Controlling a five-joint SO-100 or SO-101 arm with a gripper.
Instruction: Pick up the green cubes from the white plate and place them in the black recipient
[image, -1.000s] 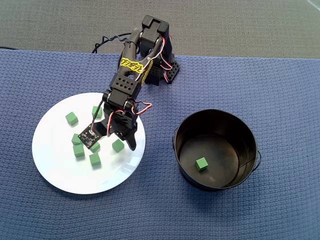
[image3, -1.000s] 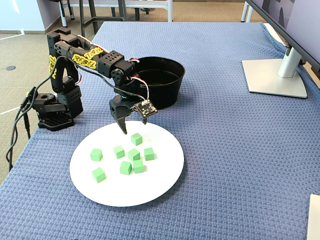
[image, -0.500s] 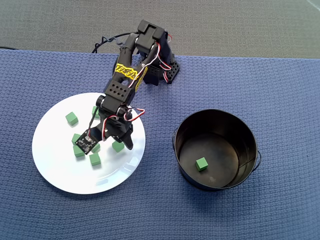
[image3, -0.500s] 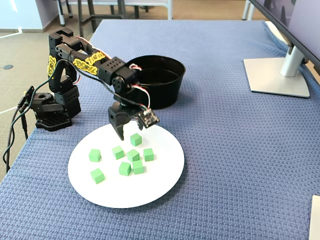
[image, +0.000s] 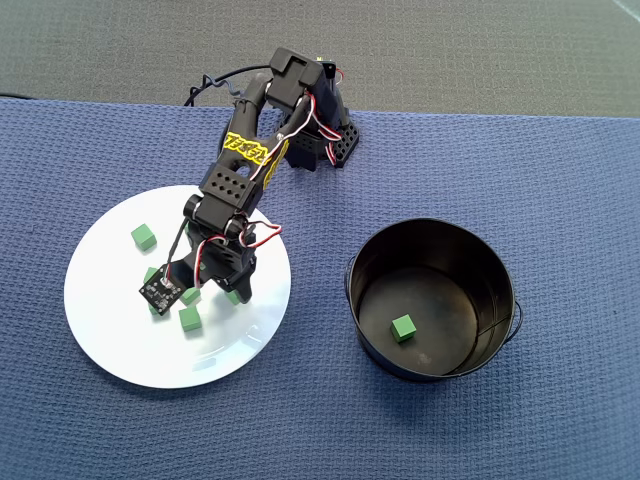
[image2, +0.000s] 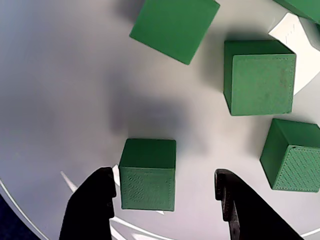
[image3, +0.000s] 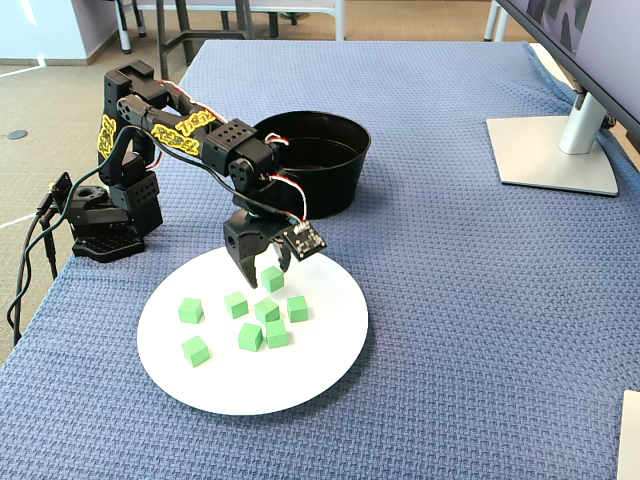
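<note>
at the bottom of the wrist view, a green cube (image2: 148, 174) on the white plate (image2: 60, 90) is flanked, ungripped, by the spread fingers of the gripper (image2: 162, 192).

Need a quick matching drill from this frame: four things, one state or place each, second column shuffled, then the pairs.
Things:
1. pincer
2. black pot
3. white plate
4. monitor stand

States or places:
A. holds one green cube
B. open around a cube
C. on the cloth beyond the pot, fixed view
D. carries eight cubes

Pairs: 1-B, 2-A, 3-D, 4-C
</note>
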